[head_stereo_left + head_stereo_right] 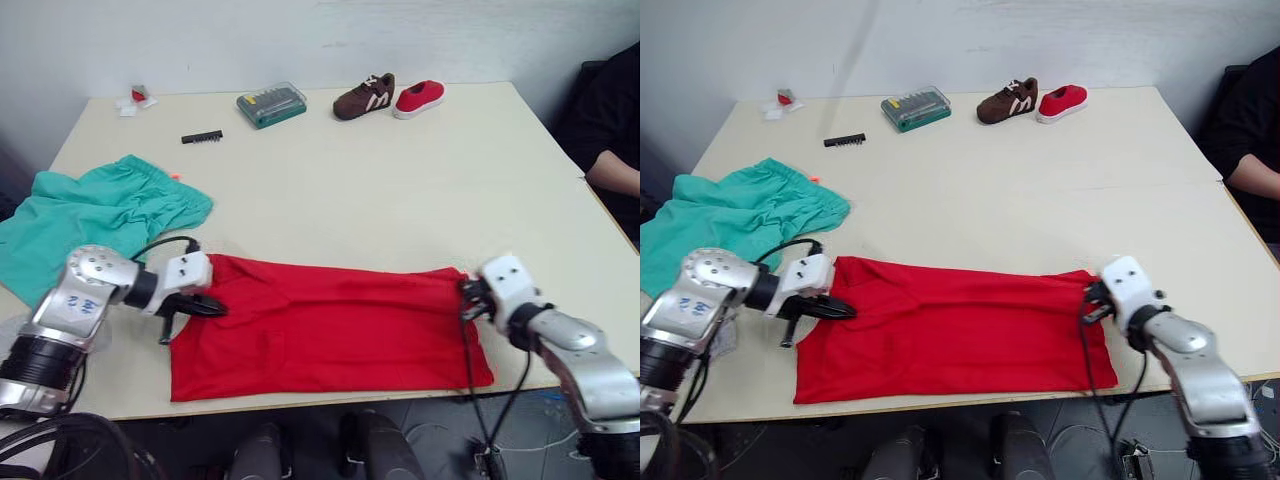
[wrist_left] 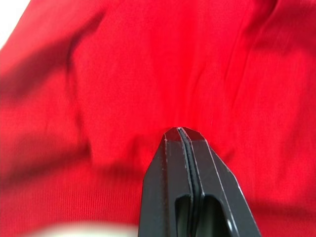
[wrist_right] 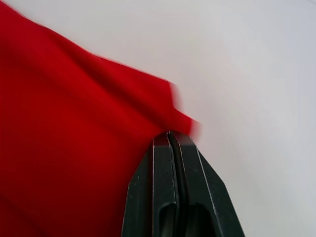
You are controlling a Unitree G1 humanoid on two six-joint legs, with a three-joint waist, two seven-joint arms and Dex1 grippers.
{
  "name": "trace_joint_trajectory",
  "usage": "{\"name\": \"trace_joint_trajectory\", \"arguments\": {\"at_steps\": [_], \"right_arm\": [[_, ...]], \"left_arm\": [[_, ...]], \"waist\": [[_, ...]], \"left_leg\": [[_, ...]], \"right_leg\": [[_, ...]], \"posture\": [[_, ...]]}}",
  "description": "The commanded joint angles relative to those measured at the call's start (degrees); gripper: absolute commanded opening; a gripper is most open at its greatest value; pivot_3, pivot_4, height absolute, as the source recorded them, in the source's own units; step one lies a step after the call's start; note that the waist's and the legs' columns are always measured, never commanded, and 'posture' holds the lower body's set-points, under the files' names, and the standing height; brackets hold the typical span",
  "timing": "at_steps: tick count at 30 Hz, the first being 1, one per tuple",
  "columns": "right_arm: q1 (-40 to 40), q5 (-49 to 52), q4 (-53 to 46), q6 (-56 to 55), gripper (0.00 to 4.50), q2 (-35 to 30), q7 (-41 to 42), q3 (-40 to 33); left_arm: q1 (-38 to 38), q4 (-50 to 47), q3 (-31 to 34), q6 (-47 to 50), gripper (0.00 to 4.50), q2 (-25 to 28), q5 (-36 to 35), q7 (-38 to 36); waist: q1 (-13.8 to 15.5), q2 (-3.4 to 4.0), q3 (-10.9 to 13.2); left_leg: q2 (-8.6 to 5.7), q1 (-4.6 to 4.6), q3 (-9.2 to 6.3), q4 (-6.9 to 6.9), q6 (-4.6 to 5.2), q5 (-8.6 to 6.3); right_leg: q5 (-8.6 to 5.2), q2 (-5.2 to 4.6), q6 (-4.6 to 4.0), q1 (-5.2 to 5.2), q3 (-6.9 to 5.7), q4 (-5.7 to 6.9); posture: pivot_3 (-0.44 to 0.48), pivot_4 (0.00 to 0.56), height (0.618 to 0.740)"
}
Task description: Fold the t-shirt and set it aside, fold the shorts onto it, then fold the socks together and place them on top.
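The red t-shirt [image 1: 320, 330] lies as a long folded band along the table's near edge. My left gripper [image 1: 215, 308] sits at its left end, fingers pressed together with red cloth pinched at the tips [image 2: 178, 131]. At the shirt's far right corner my right gripper [image 1: 466, 295] is likewise shut, and a bit of cloth bunches at its tips [image 3: 169, 134]. The teal shorts [image 1: 90, 215] lie crumpled on the left side of the table, apart from the shirt. The socks are partly hidden behind my left arm.
At the back of the table [image 1: 400, 190] stand a brown shoe [image 1: 363, 97], a red shoe [image 1: 419, 98] and a green tool case [image 1: 271, 104], with a black bit strip [image 1: 201, 137] nearer. A person's arm [image 1: 612, 170] is at the right edge.
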Motion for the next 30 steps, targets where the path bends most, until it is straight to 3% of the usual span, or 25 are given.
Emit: {"name": "trace_joint_trajectory", "arguments": {"at_steps": [1,5,9,14,17,23,24,30], "right_arm": [[-1.31,4.32,-4.59,-2.72,0.02,1.15,2.92,-2.64],[-1.39,6.42,-8.47,-3.23,0.02,-1.65,8.18,-1.91],[-2.67,7.75,-7.95,-2.81,0.02,-7.46,15.99,0.62],[-8.82,8.0,-2.26,-2.58,1.61,-13.36,24.86,5.36],[-12.84,6.68,1.98,-3.35,2.59,-15.24,28.78,9.16],[-23.26,2.73,12.88,-1.65,4.5,-12.85,31.78,17.9],[-23.99,2.56,13.8,-1.31,4.5,-12.68,32.23,18.43],[-30.29,0.55,22.64,1.65,4.5,-10.44,33.57,21.67]], "left_arm": [[-1.02,-6.79,3.69,13.76,0.0,-0.75,-10.87,-3.84],[-7.29,-12.5,7.7,24.77,0.0,-5.25,-19.97,-0.4],[-10.81,-17.11,8.52,26.26,0.0,-9.52,-23.97,1.57],[-11.88,-20.33,9.19,22.2,1.52,-14.41,-25.13,3.69],[-12.37,-20.45,8.17,22.76,2.42,-13.92,-26.19,1.39],[-10.03,-21.5,6.02,14.34,4.28,-13.26,-21.21,0.83],[-9.68,-21.71,5.8,13.68,4.46,-13.1,-20.87,0.78],[-7.63,-23.0,5.63,9.97,4.46,-12.76,-18.35,2.84]], "waist": [[0.09,-0.04,0.07],[0.69,-0.16,0.26],[0.63,-0.17,0.26],[0.13,-0.24,0.3],[0.22,-0.3,0.34],[0.34,-0.31,0.35],[0.37,-0.31,0.36],[0.26,-0.31,0.36]], "left_leg": [[0.0,-0.08,0.0,0.02,-0.04,0.02],[-0.02,-0.31,-0.13,0.14,-0.06,0.12],[-0.12,-0.31,-0.13,0.21,0.04,0.09],[-0.09,-0.28,0.0,0.24,0.06,0.1],[-0.04,-0.25,-0.01,0.24,0.01,0.16],[-0.03,-0.23,0.01,0.25,-0.01,0.19],[-0.03,-0.23,0.01,0.24,-0.01,0.2],[-0.02,-0.29,0.04,0.35,0.01,0.18]], "right_leg": [[-0.02,0.0,-0.03,-0.09,0.0,0.07],[-0.03,0.05,-0.01,-0.21,-0.04,0.13],[0.04,0.03,0.17,-0.09,0.01,0.01],[0.05,0.05,0.2,-0.1,0.04,0.0],[0.05,0.11,0.18,-0.1,0.04,0.02],[0.07,0.13,0.14,-0.09,0.09,0.02],[0.07,0.13,0.13,-0.1,0.09,0.02],[0.06,0.11,0.12,-0.13,0.08,0.01]], "posture": [[0.0,0.15,0.74],[0.0,0.15,0.74],[0.0,0.15,0.74],[0.0,0.15,0.74],[0.0,0.15,0.74],[0.0,0.15,0.74],[0.0,0.15,0.74],[0.0,0.15,0.74]]}}
